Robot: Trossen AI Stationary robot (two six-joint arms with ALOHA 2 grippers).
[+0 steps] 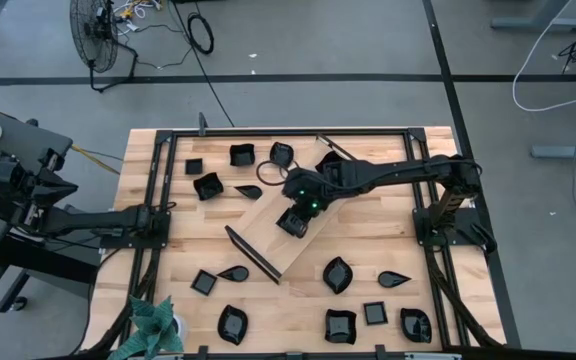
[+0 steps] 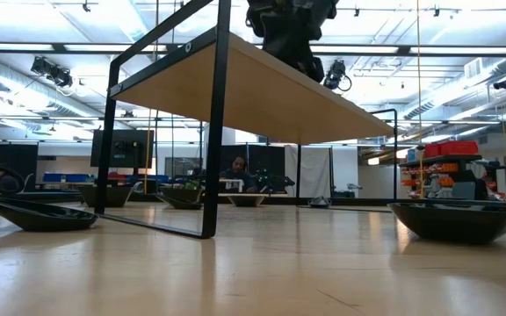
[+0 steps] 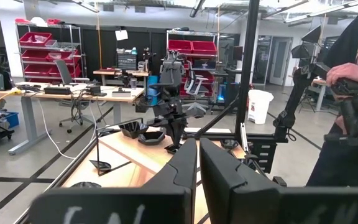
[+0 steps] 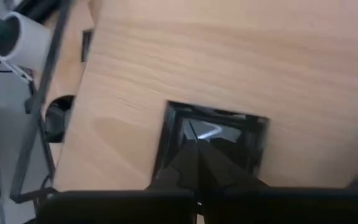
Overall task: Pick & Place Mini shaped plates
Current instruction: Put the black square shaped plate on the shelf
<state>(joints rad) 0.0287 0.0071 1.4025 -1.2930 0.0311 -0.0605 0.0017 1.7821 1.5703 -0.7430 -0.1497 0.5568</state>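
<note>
The right gripper (image 1: 295, 219) was seen over the wood tray (image 1: 268, 232) at mid-bench, its fingers closed together over the inside of a square plate (image 4: 211, 144) that lay on the tray. Other plates (image 1: 337, 274) were scattered across the bench (image 1: 388, 225) around the tray. The left gripper (image 3: 197, 163) was parked at the bench's left edge with fingers nearly together, nothing between them.
</note>
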